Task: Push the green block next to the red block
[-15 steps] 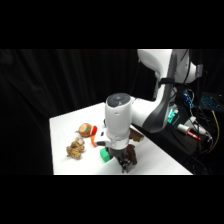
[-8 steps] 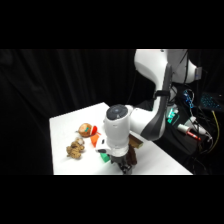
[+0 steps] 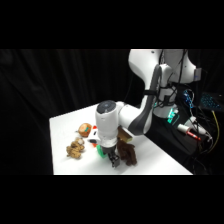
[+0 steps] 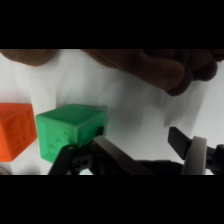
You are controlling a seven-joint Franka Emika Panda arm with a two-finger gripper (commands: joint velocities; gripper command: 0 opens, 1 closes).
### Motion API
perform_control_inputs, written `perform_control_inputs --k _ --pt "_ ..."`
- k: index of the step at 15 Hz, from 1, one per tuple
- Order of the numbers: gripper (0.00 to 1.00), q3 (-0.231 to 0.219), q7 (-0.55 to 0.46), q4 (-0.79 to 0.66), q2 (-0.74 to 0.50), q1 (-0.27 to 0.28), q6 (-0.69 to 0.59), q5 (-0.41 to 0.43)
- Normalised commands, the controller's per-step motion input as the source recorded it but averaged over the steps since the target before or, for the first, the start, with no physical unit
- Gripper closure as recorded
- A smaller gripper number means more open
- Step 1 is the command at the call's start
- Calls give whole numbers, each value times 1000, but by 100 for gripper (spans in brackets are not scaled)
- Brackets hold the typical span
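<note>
On the white table (image 3: 62,125), against a black curtain backdrop, you have these items. To the right, beyond the table edge, sits a clutter of electronics (image 3: 192,117) with cables and a small green light; no writing on it can be read.

Arm: you see the white arm (image 3: 150,85) reaching from the upper right, its wrist over the table's near middle, with the gripper (image 3: 116,161) down at the surface. In the wrist view the gripper (image 4: 145,142) shows two fingers with a clear gap between them and nothing in that gap; it stands fully open.

Green block (image 4: 70,130): in the wrist view it sits on the table just outside one finger (image 4: 112,152), at or very near touching it; you cannot tell which. In the side view only a sliver of the green block (image 3: 102,150) shows beside the wrist.

Red block (image 4: 15,130): just beside the green block on the side away from the gripper, a thin gap showing between them. Both cubes bear faint embossed marks, unreadable.

Round toy (image 3: 86,130): orange, white and green, toward the table's far side.

Tan object (image 3: 75,149): lumpy, near the front left.

Brown plush (image 3: 128,152): dark, just beside the gripper in the side view; the brown plush (image 4: 150,67) fills the top of the wrist view.
</note>
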Motion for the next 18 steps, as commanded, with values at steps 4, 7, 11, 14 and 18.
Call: perform_control_inputs --k 4,7,11,14,18 --pt "0 -79 -56 -33 -32 -89 101 -39" --pt "0 -42 -70 -38 -46 -64 82 -46" --pt "0 87 -167 -63 -176 -105 -168 46" --pt "0 157 -231 -134 -428 -116 -386 112" --pt "0 129 -199 -140 -540 -88 -426 137"
